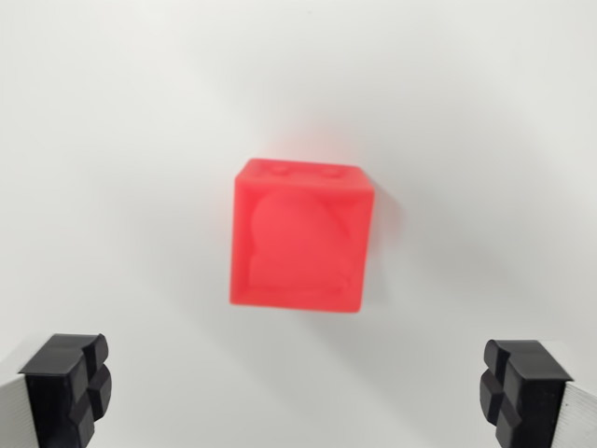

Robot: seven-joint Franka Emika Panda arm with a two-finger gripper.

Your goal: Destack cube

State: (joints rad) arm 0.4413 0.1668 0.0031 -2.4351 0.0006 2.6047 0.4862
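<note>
The pincer (298, 392) is spread wide, holding nothing; the blurred red cube (300, 235) sits on the white bench (112, 140), apparently alone.

**Legible markings: none**

Wrist view checked for text, labels, brands, numbers and signs. None can be read. The red cube (300, 235) carries only moulded relief, no characters. The black fingertips (70, 385) at the near left and near right are unmarked. The white surface (112, 140) is plain.
</note>
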